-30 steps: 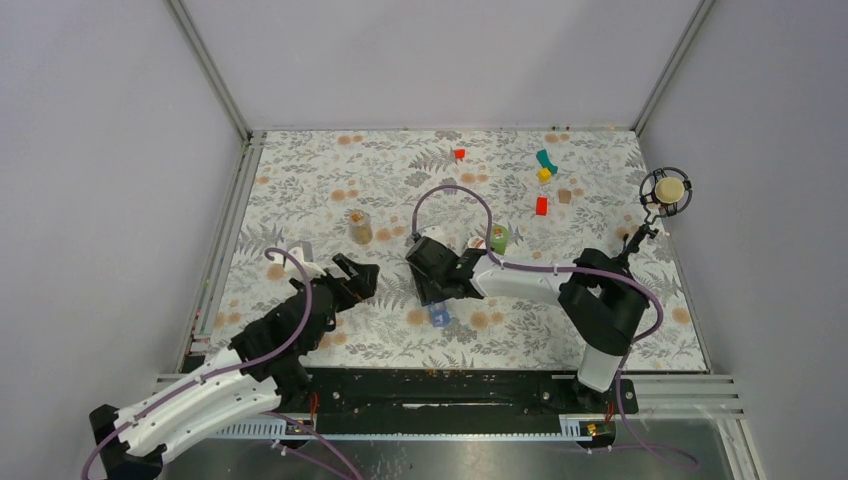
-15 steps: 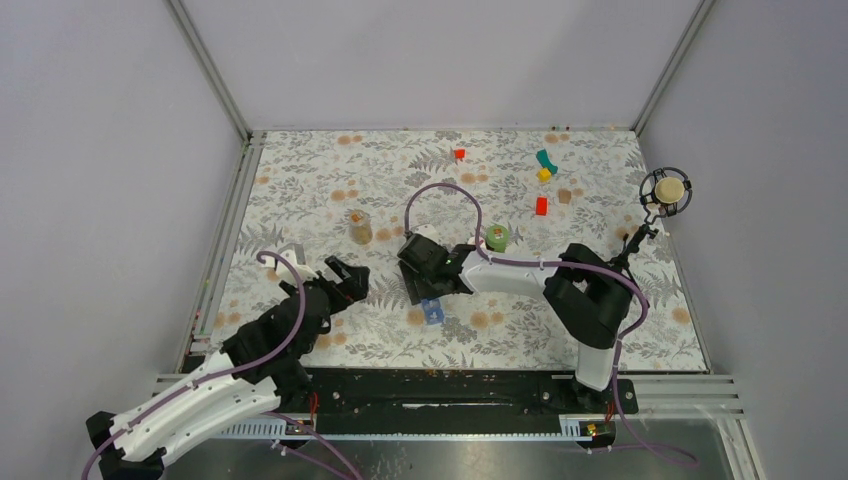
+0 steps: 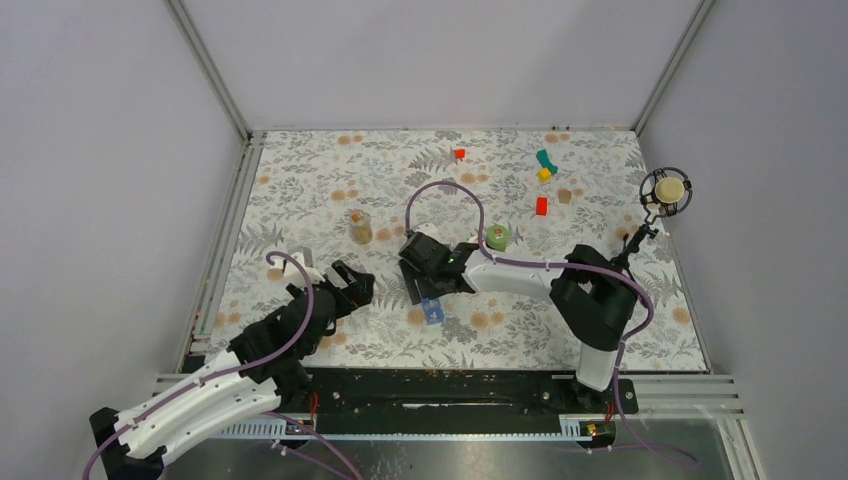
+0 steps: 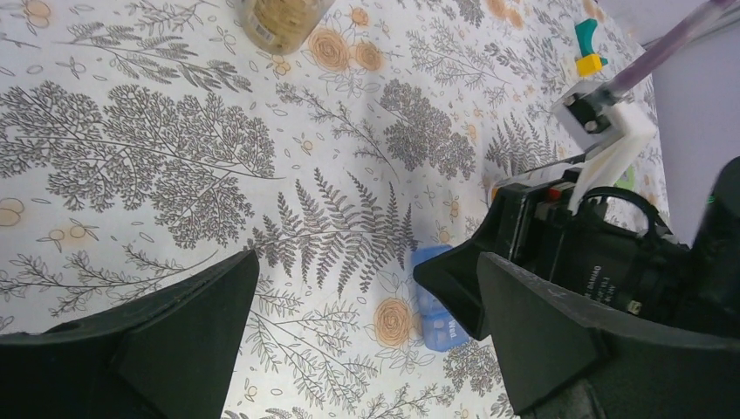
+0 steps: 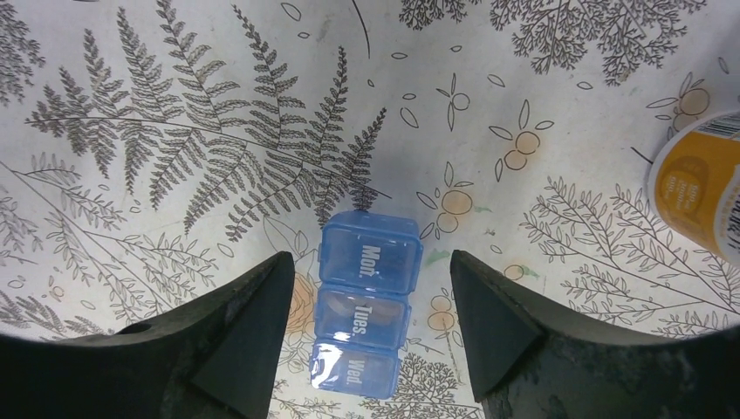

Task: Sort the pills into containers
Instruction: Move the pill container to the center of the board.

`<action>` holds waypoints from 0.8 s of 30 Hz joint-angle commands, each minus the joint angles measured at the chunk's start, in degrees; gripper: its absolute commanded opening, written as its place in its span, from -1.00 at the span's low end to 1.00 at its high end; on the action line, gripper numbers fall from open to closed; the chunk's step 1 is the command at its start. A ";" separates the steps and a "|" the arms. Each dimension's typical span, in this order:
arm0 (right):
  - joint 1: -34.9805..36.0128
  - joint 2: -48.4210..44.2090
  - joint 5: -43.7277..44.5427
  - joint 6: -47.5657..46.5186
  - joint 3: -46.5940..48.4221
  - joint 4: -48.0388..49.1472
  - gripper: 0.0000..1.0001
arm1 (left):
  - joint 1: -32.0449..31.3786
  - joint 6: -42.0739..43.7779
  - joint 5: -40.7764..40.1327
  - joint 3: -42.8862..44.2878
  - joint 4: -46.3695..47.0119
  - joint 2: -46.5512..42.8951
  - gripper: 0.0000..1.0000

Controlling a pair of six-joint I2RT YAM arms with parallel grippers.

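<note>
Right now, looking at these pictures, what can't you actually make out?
Pill box: right wrist view shows Mon., Tues., Wed. From above, the right arm covers most of it.
Jar: left wrist view's top edge crops it; contents unclear.
Yellow-labelled bottle: cut by the right edge, print too small.
Loose pills: none discernible anywhere.

I see the translucent blue pill box (image 5: 366,301) lying flat on the fern-print table (image 5: 524,87), about mid-width and toward the near edge. Three square compartments show, lids shut, lettered Mon., Tues. and Wed.
</note>
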 commanded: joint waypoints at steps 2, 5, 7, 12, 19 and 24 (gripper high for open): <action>-0.52 -4.92 0.02 -0.94 2.11 -1.51 0.47 | 0.36 -1.19 2.79 -1.15 2.97 0.59 0.97; -0.61 -4.93 -0.86 -1.48 2.34 -1.60 0.47 | 0.39 -1.47 3.70 -1.71 3.87 1.06 0.95; -0.61 -4.04 -1.47 -1.60 2.78 -1.77 0.48 | 0.34 -1.90 4.82 -2.41 4.70 1.63 0.88; -0.58 -0.52 -2.56 -1.40 4.20 -3.25 0.44 | 0.33 -3.81 8.19 -4.69 6.12 3.49 0.75; -0.61 2.40 0.62 0.31 5.52 -4.74 0.37 | 0.34 -5.98 11.40 -7.91 9.31 4.71 0.73; -0.65 3.84 1.25 1.63 6.27 -5.42 0.29 | 0.36 -6.85 13.80 -9.67 12.30 6.01 0.73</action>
